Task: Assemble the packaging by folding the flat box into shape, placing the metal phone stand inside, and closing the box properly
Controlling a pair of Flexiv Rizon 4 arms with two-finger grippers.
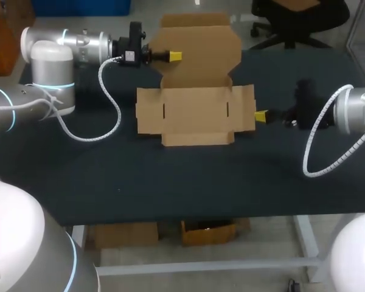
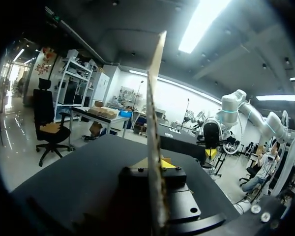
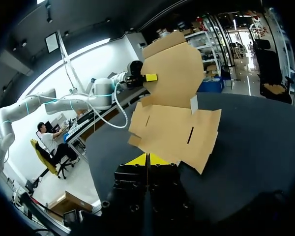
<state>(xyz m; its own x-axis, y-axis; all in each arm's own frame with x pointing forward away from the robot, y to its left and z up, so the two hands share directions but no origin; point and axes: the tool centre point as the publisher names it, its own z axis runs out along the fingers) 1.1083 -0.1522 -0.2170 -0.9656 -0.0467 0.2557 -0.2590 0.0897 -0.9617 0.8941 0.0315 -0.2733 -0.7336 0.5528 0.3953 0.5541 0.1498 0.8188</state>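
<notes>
The flat brown cardboard box point(image 1: 194, 115) lies unfolded in the middle of the black table point(image 1: 170, 182). Its large lid panel point(image 1: 201, 48) stands up at the back. My left gripper point(image 1: 176, 56) is shut on the lid's left edge. In the left wrist view the card point(image 2: 155, 98) runs edge-on between the yellow tips of that gripper point(image 2: 160, 164). My right gripper point(image 1: 260, 115) is shut with nothing in it, its tips in the air by the box's right side flap point(image 3: 201, 142). In the right wrist view this gripper point(image 3: 147, 160) is short of the flap's near edge. No phone stand shows.
White coiled cables point(image 1: 109, 103) hang from both wrists above the table, the right one point(image 1: 319, 152) looping low. Bare table lies in front of the box towards the front edge point(image 1: 188, 216).
</notes>
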